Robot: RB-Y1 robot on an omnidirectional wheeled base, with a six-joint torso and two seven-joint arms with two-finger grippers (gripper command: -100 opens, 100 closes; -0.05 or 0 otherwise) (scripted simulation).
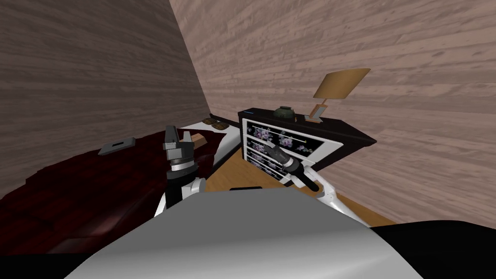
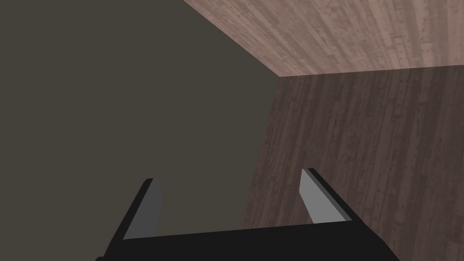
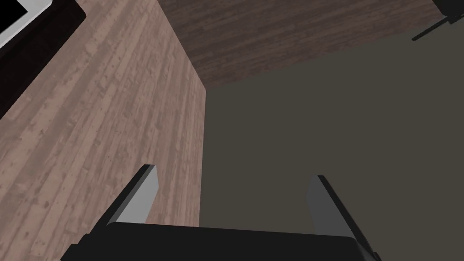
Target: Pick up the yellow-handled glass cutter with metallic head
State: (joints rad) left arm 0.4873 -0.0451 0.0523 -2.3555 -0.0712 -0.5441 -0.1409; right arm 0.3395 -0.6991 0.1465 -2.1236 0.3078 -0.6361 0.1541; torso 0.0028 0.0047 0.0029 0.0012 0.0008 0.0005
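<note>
My left gripper (image 1: 178, 135) is raised over the near edge of a bed with a dark red cover (image 1: 87, 184). Its fingers point up and stand open with nothing between them (image 2: 231, 199). A small tan object (image 1: 198, 139) lies on the bed just behind that gripper; I cannot tell whether it is the glass cutter. My right gripper (image 1: 263, 139) reaches toward the front of a dark dresser with flower-patterned drawers (image 1: 281, 145). It is open and empty too (image 3: 233, 199).
A flat grey object (image 1: 116, 145) lies on the bed by the left wall. Two small brown items (image 1: 215, 123) sit near the room's corner. On the dresser top stand a dark green bowl (image 1: 284, 112) and a tan-shaded lamp (image 1: 339, 87). A strip of wooden floor (image 1: 242, 174) runs between bed and dresser.
</note>
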